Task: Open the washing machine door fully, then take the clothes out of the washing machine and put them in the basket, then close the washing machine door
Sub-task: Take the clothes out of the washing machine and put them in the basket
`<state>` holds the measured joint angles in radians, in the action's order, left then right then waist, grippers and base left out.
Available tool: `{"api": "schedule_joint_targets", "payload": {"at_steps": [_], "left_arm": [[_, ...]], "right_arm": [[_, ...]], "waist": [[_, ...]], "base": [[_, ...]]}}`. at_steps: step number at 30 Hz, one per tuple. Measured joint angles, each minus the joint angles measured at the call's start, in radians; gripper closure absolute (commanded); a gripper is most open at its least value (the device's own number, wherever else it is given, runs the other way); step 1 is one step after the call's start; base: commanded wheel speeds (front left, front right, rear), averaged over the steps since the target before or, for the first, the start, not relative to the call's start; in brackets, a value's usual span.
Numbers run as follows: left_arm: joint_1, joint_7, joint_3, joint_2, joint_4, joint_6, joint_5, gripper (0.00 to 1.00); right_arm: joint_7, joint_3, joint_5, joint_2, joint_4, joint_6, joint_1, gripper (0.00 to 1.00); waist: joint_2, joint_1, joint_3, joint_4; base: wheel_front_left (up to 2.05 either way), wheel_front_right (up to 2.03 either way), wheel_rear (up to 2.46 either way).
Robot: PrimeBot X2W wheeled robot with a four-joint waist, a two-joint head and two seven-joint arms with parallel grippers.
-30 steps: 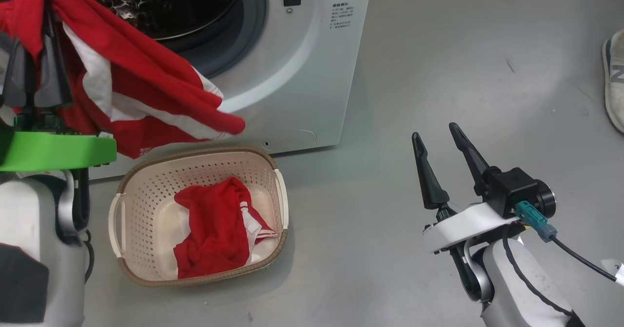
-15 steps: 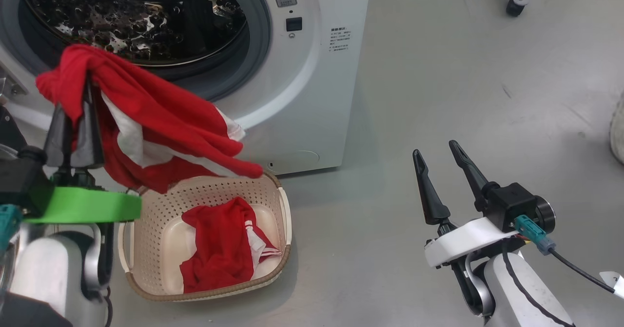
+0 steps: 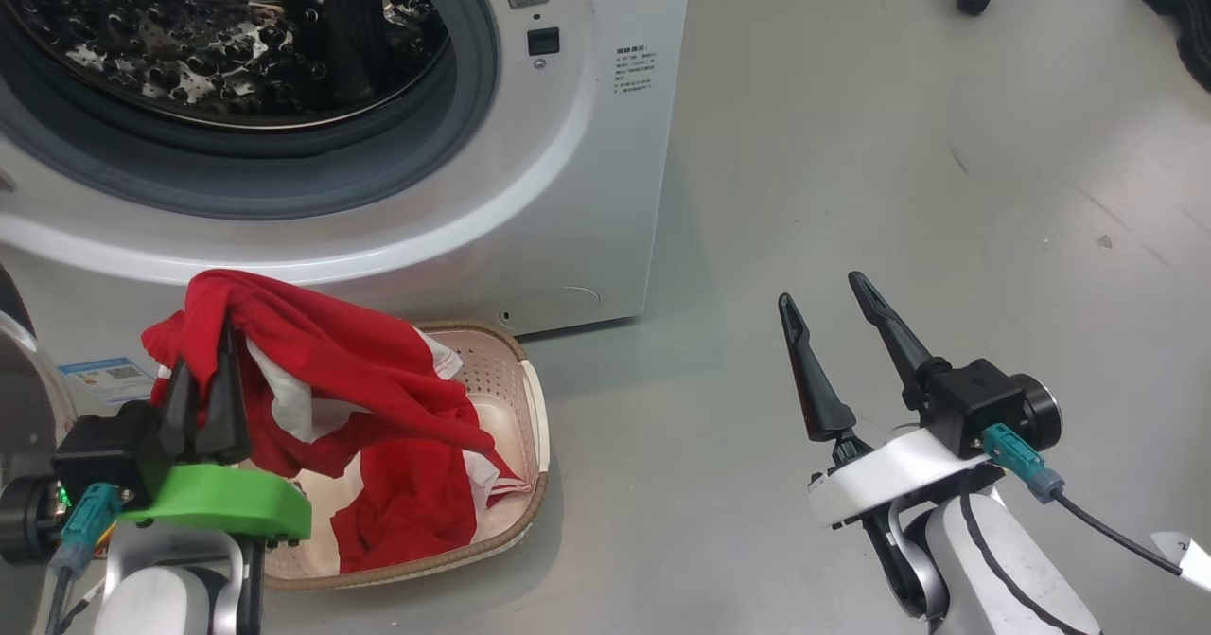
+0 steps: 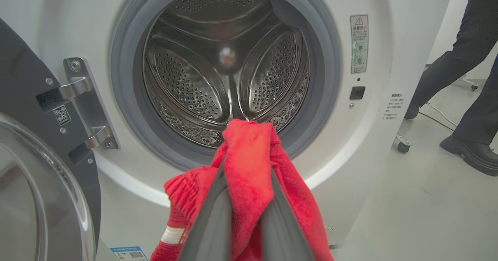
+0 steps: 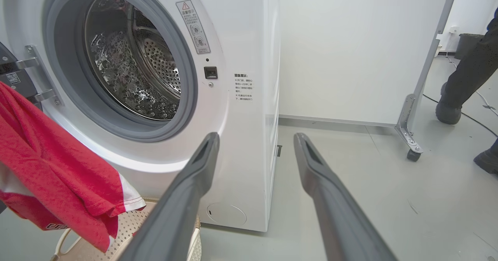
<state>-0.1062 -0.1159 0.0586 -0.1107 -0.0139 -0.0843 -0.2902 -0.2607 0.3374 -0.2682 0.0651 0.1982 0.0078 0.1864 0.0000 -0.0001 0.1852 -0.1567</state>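
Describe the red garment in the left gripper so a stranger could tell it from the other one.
Find the white washing machine; a cream basket stands on the floor before it. Over the basket's left half a red garment with white panels hangs from the shut left gripper. The other red garment lies in the basket; this one is draped over dark fingers.

The basket (image 3: 532, 398) sits on the floor (image 3: 851, 143) before the washing machine (image 3: 568, 190), at seven o'clock. Clothes (image 3: 341, 361) hang from the left claw (image 3: 203, 356) over it, some inside. The right claw (image 3: 821, 289) stands at four o'clock, well apart.
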Motion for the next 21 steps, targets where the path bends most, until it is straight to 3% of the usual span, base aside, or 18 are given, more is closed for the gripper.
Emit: {"api": "schedule_joint_targets", "payload": {"at_steps": [8, 21], "left_arm": [[0.007, -0.013, -0.022, 0.001, -0.057, -0.004, 0.0, 1.0], [-0.02, -0.018, -0.044, 0.02, -0.28, -0.009, -0.055, 1.0]], "right_arm": [[0.0, 0.026, 0.007, -0.004, -0.017, 0.008, -0.006, 0.0], [0.0, 0.007, 0.006, -0.006, -0.07, -0.003, -0.007, 0.0]], "waist": [[0.0, 0.0, 0.02, -0.033], [0.0, 0.0, 0.102, -0.075]], "base": [[0.0, 0.0, 0.0], [0.0, 0.0, 0.0]]}}
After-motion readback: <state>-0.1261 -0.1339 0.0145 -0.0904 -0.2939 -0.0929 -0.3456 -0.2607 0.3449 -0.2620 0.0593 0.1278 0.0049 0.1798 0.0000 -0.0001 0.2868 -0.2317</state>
